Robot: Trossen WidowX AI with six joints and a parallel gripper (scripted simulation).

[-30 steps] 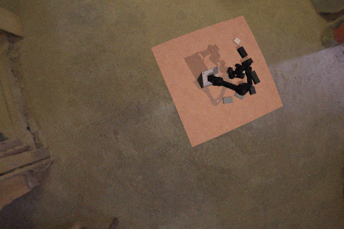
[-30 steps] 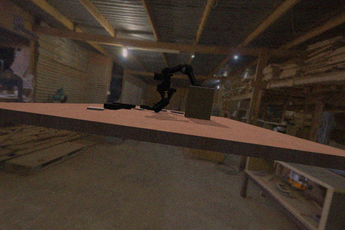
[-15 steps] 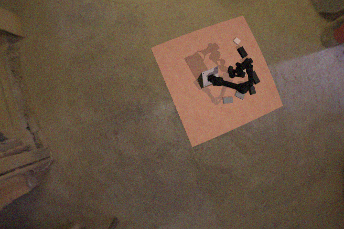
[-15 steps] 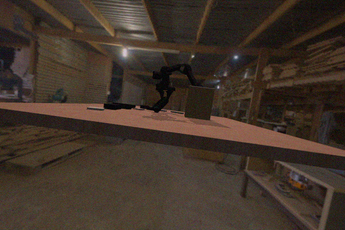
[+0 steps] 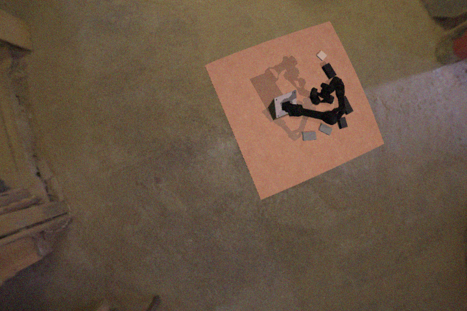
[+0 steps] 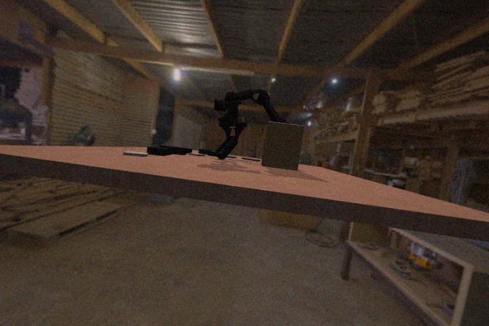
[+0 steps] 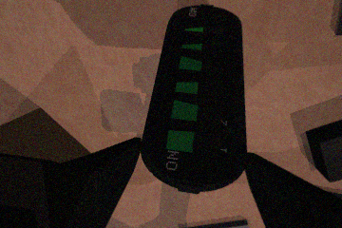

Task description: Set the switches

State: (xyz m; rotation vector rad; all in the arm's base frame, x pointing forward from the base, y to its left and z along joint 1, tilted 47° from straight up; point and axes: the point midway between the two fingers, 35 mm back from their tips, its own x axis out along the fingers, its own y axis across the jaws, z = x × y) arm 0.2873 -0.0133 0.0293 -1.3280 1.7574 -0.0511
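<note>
While the dark grey, round-ended controller unit (image 5: 316, 98) (image 6: 225, 149) (image 7: 218, 95) hung tilted | black pincer (image 5: 320, 95) (image 6: 231, 140) (image 7: 192, 151) pinched its sides | likely for underside label check

The black arm (image 5: 311, 113) (image 6: 266, 106) has slim links, chunky joints and dark, tapering fingers.

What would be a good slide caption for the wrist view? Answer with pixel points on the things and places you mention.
The controller unit (image 7: 217, 95), six green switch ends in a row, between the gripper's fingers, "ON" printed at its near end.
</note>
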